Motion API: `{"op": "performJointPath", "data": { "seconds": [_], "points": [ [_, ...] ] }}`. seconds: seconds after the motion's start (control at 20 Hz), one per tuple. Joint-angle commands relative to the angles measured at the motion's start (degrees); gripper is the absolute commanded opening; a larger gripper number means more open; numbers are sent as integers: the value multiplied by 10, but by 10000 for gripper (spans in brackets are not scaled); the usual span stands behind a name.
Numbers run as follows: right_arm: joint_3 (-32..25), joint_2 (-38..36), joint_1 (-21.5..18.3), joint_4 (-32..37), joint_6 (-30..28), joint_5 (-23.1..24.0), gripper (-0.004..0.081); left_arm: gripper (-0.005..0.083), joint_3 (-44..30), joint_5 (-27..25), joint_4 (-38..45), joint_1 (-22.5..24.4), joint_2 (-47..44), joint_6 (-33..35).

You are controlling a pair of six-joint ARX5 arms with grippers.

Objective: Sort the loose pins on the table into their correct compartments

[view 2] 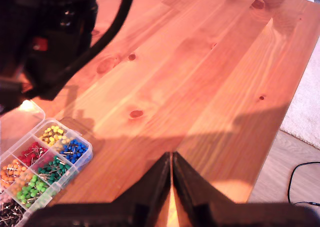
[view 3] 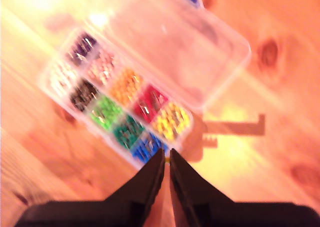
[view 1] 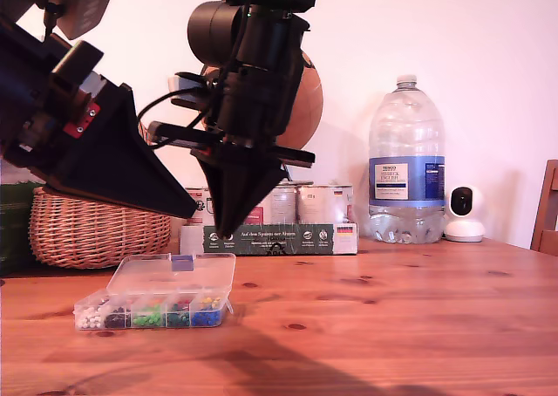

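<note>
Above the table (view 1: 392, 317), one claw hangs closed on a yellow pin, the other on nothing; a white wall (view 1: 488, 56) stands behind.

Warm, bright light casts arm shadows across the table (view 1: 392, 326); the second wrist view is blurred, overexposed.

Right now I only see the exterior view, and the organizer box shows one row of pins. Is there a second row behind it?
Observer: Yes. The second wrist view shows two rows in the organizer box, with orange, red and yellow on the lid side.
Operator: Any loose pins on the table?
Observer: None visible on the table in the first wrist view.
Operator: Are the jaws open?
Observer: My second gripper and my first gripper both look shut.
</note>
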Motion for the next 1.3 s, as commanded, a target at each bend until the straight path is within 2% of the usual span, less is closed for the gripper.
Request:
{"op": "performJointPath", "data": {
  "seconds": [0.0,1.25],
  "points": [
    [-5,7,5,11,-3,0,-11,-23,-11,1,5,-1,6,0],
    [-5,56,5,19,-14,-12,-11,-23,-11,1,5,-1,6,0]
  ]
}}
